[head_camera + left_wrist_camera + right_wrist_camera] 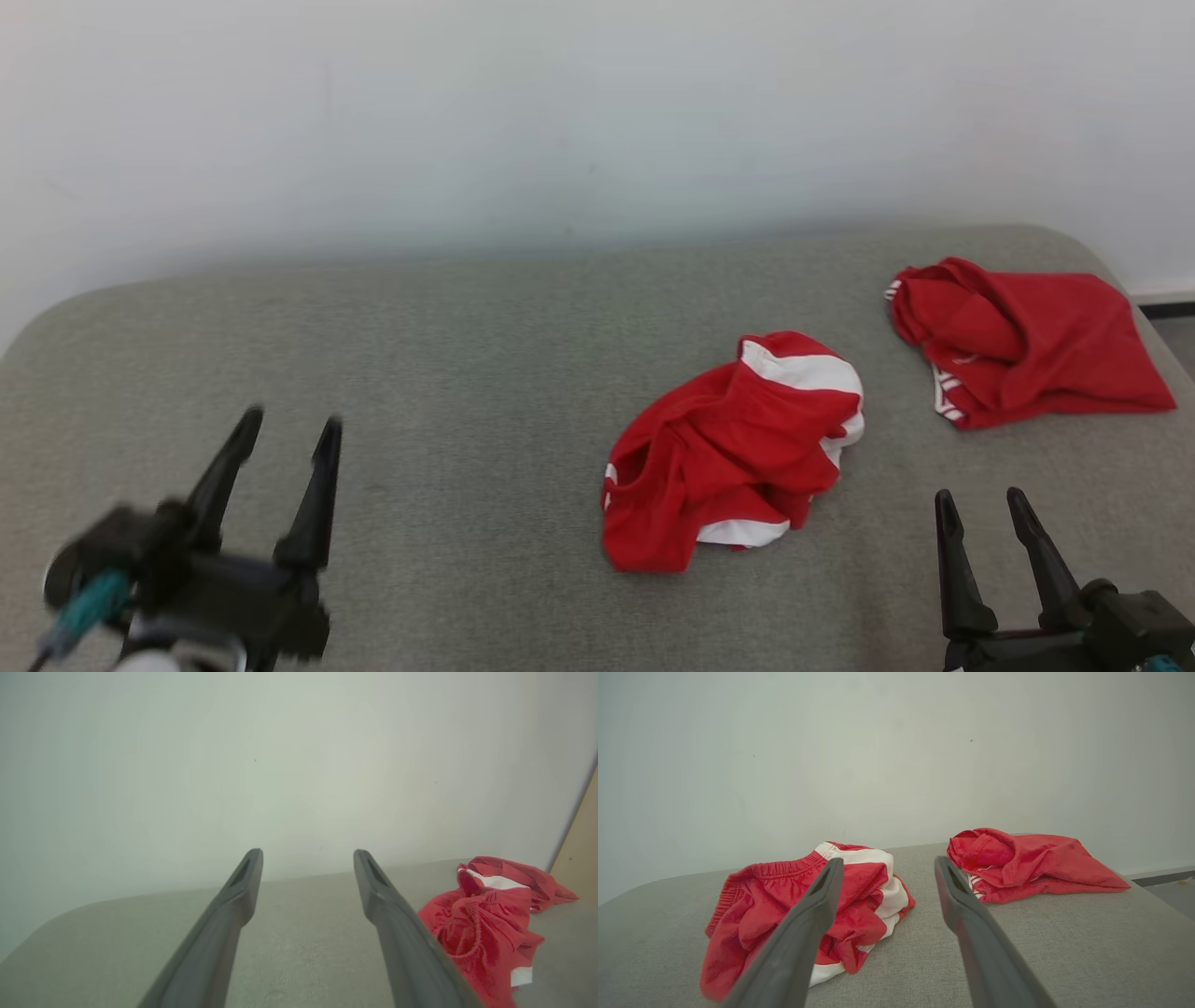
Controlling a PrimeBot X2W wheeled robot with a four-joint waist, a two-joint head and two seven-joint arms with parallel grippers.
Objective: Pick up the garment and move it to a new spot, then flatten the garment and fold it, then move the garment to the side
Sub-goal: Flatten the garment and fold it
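A crumpled red garment with white bands [738, 453] lies on the grey padded surface [467, 373], right of centre. In the right wrist view this garment [784, 905] sits to the left behind my finger. In the left wrist view the same garment [476, 924] lies at the right. My left gripper [289, 434] hovers open at the lower left, well left of the garment, with nothing between its fingers. Open and empty too, my right gripper [980, 499] stands at the lower right, just right of the garment.
A second red garment [1022, 341] lies bunched at the back right of the surface, near its rounded corner; it appears in the right wrist view [1031, 865] too. A pale wall [597, 121] rises behind the surface. A strip of floor [1176, 327] shows at the far right.
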